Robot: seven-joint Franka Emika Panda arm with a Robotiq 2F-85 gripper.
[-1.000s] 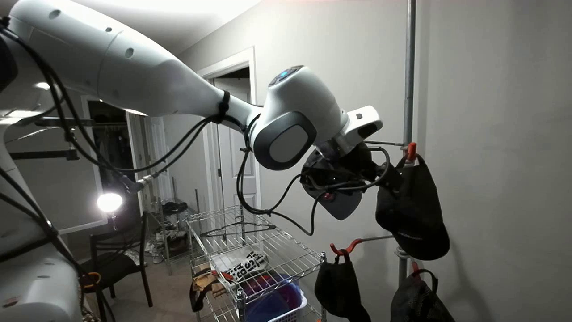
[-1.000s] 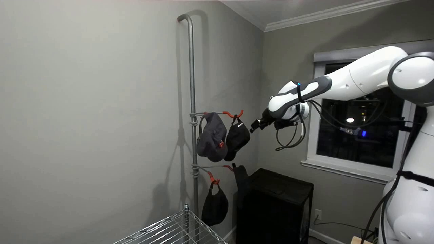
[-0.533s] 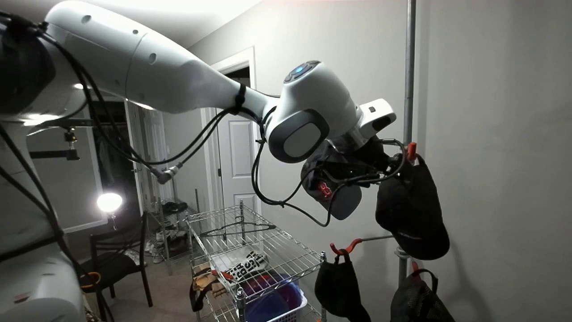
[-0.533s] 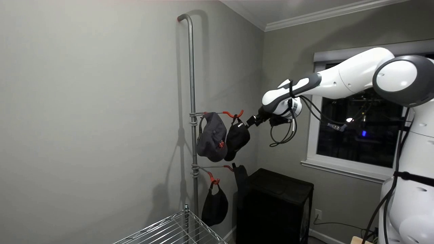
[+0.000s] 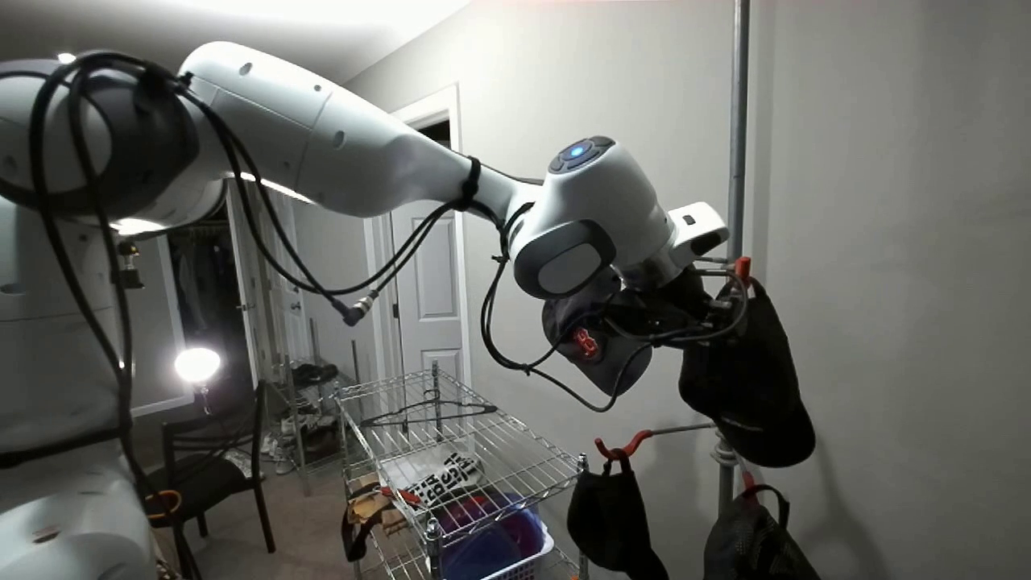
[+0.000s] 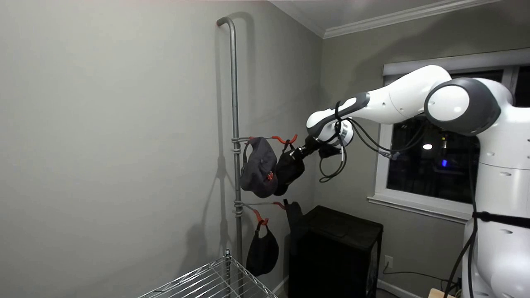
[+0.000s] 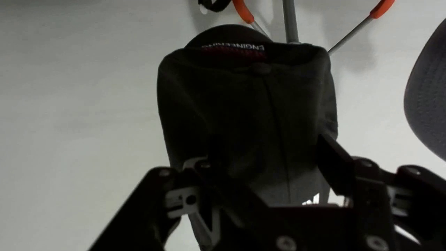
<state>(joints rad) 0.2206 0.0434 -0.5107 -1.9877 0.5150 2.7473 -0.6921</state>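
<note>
Exterior view: basket (image 5: 541,552) holds blue contents (image 5: 487,556); cap (image 5: 757,395) hangs.

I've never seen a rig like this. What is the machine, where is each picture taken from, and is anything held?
The white machine is a jointed robot arm ending in a dark pincer. Two views look at it from different places in the room; the wrist view looks out from beside the pincer. A black cap hangs on a red-tipped hook of an upright metal pole, next to a grey cap. The pincer's fingers stand apart with the black cap between or just behind them; whether they grip it, I cannot tell. Lower down, a dark hanger lies on a wire shelf.
</note>
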